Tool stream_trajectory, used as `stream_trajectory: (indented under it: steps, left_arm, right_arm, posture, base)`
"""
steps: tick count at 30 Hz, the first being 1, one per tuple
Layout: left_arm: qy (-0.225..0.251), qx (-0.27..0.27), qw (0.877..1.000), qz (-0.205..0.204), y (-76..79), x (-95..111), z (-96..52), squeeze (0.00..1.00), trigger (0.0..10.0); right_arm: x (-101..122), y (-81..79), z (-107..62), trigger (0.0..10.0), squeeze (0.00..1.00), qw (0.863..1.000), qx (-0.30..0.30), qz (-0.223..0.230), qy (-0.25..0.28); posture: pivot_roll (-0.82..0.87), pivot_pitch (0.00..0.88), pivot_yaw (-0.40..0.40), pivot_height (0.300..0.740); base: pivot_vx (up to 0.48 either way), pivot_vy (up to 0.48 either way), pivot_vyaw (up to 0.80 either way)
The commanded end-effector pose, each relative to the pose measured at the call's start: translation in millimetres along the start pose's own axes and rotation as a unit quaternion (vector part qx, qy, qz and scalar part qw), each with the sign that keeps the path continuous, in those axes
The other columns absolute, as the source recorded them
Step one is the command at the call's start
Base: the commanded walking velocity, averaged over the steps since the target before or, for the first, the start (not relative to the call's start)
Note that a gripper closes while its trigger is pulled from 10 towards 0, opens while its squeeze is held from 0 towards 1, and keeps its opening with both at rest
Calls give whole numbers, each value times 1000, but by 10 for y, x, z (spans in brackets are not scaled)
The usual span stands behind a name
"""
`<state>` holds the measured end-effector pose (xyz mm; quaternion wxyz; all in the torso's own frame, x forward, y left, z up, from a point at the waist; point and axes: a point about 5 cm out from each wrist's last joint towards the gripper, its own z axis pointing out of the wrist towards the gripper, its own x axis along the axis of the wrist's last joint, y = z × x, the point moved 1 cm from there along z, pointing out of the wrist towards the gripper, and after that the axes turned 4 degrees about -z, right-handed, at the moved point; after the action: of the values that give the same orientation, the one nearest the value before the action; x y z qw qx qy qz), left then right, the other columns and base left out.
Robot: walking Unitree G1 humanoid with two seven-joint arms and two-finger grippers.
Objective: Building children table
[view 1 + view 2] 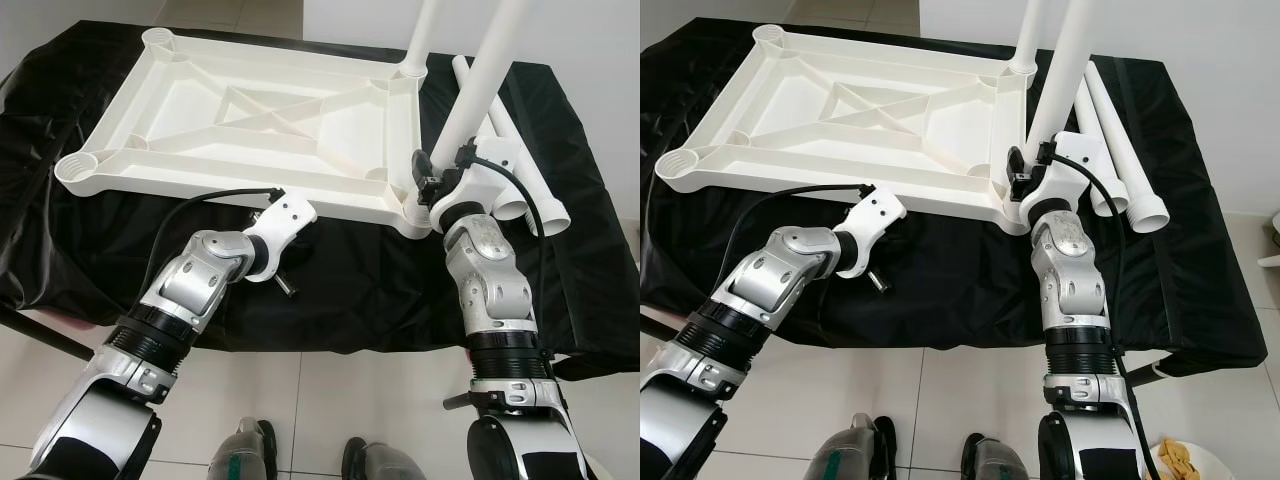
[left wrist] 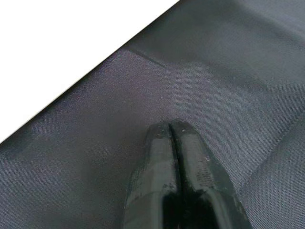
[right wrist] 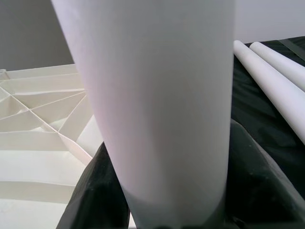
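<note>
Two legs stood in the upturned tabletop (image 1: 240, 110).
Right end effector (image 3: 157, 191) clasped one leg (image 1: 480, 90); left end effector (image 2: 177, 143), clenched, rested on black cloth (image 1: 350, 290).

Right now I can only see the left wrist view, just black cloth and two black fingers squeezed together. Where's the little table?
Observer: The white tabletop lies upside down on the black cloth, just beyond your left gripper.
Operator: Is my other hand doing anything?
Observer: Yes, the right gripper is shut on a white leg, held upright at the tabletop's near right corner.
Operator: Are any legs on already?
Observer: One standing leg rises from the far right corner, and two spare legs lie on the cloth to the right.
</note>
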<state>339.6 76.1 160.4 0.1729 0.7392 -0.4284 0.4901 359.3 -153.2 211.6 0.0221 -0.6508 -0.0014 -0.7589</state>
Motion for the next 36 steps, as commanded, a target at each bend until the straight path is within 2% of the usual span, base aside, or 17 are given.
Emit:
stream_trajectory:
  steps: [1, 2, 3, 4, 5, 6, 7, 8, 9, 11, 12, 14, 16, 18, 26, 32, 36]
  left_arm:
    - [-15, -20, 1000, -5, 38, -73, 0, 0, 745]
    - [-16, -19, 1000, -4, 30, -71, -2, 0, 3294]
    - [-16, -19, 1000, -4, 30, -71, -2, 0, 3294]
    - [-16, -17, 1000, -4, 25, -68, -2, 0, 4588]
    - [-16, -17, 1000, -4, 25, -68, -2, 0, 4588]
    - [-16, -14, 1000, -3, 14, -64, -2, 0, 8784]
    - [-16, -12, 1000, -2, 4, -60, -3, 0, 10000]
    - [-16, -12, 1000, -2, 4, -60, -3, 0, 10000]
    - [-16, -10, 1000, -1, -2, -58, -3, 0, 10000]
    - [-16, -10, 1000, -1, -2, -58, -3, 0, 10000]
    - [-17, -7, 1000, -1, -14, -52, -8, 0, 10000]
    - [-16, -4, 1000, 0, -29, -46, -16, 0, 10000]
    - [-16, 1, 1000, -2, -58, -41, -30, 0, 10000]
    - [-16, 4, 1000, -2, -68, -40, -34, 0, 10000]
    - [-16, 16, 1000, -3, -130, -19, -49, 0, 10000]
    - [-12, 28, 1000, -8, -192, 17, -67, 0, 10000]
    - [-11, 29, 999, -7, -207, 21, -76, 0, 10000]
  right_arm:
    - [-385, 146, -94, 10000, 0, 995, -35, 49, -84]
    - [-385, 123, -91, 10000, 0, 995, -21, 47, -85]
    - [-385, 123, -91, 10000, 0, 995, -21, 47, -85]
    - [-391, 59, -91, 10000, 0, 995, 18, 40, -90]
    - [-391, 59, -91, 10000, 0, 995, 18, 40, -90]
    - [-373, -20, -104, 10000, 0, 993, 81, 20, -88]
    - [-361, -89, -141, 10000, 0, 985, 149, -8, -86]
    - [-361, -89, -141, 10000, 0, 985, 149, -8, -86]
    - [-359, -129, -176, 10000, 0, 977, 192, -27, -86]
    - [-359, -129, -176, 10000, 0, 977, 192, -27, -86]
    - [-339, -123, -228, 10000, 0, 967, 238, -46, -80]
    - [-330, -74, -264, 10000, 0, 959, 264, -64, -79]
    - [-334, 25, -314, 10000, 0, 946, 295, -107, -79]
    - [-337, 43, -331, 10000, 0, 942, 304, -120, -78]
    - [-337, 42, -306, 10000, 0, 943, 291, -145, -68]
    - [-354, 56, -302, 10000, 0, 946, 292, -122, -71]
    - [-297, 99, -265, 10000, 0, 949, 283, -128, -54]
  posture:
    - [9, 172, 25, 740]
    - [9, 171, 24, 740]
    - [9, 171, 24, 740]
    - [8, 169, 23, 740]
    - [8, 169, 23, 740]
    - [8, 168, 23, 740]
    - [6, 167, 22, 740]
    - [6, 167, 22, 740]
    - [6, 167, 22, 740]
    - [6, 167, 22, 740]
    - [7, 166, 21, 740]
    - [8, 165, 21, 740]
    - [9, 162, 21, 740]
    - [9, 162, 21, 740]
    - [8, 157, 27, 740]
    - [9, 155, 30, 740]
    - [7, 157, 29, 740]
  base:
    - [0, 0, 0]
    - [0, 0, 0]
    - [0, 0, 0]
    - [0, 0, 0]
    - [0, 0, 0]
    - [0, 0, 0]
    - [0, 0, 0]
    - [0, 0, 0]
    - [0, 0, 0]
    - [0, 0, 0]
    - [0, 0, 0]
    - [0, 0, 0]
    - [0, 0, 0]
    - [0, 0, 0]
    - [0, 0, 0]
    - [0, 0, 0]
    - [0, 0, 0]
